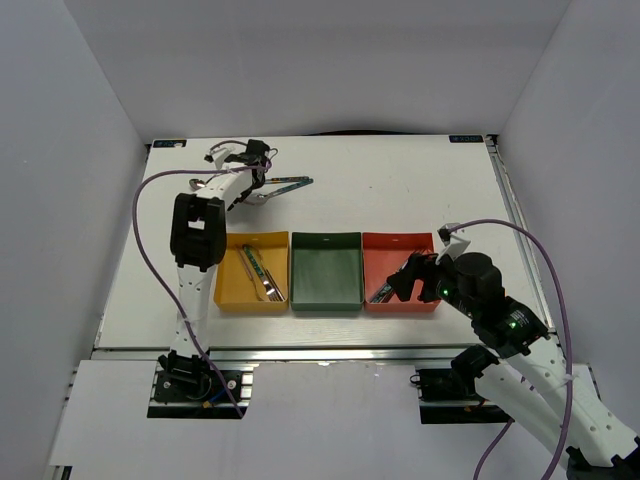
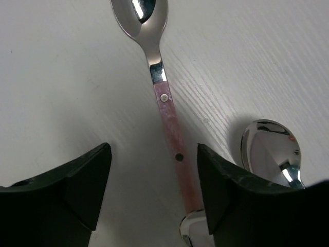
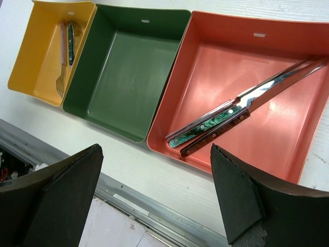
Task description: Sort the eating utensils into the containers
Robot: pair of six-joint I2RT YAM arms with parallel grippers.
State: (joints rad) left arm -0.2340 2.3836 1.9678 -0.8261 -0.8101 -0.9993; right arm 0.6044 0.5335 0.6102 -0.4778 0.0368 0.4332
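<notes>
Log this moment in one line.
left pincer: open, straddling pink spoon | right pincer: open, near red tray | red tray: three knives

Pink spoon (image 2: 169, 128) bowl cut by top edge; second spoon (image 2: 267, 149) handle hidden behind left gripper (image 2: 153, 175).

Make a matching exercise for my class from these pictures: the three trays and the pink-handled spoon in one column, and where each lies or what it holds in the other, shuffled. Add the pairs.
Column one
1. yellow tray
2. green tray
3. red tray
4. pink-handled spoon

Column two
A. holds nothing
B. on the table, between the open left fingers
C. holds two knives side by side
D. holds a fork

Pairs: 1-D, 2-A, 3-C, 4-B
</notes>
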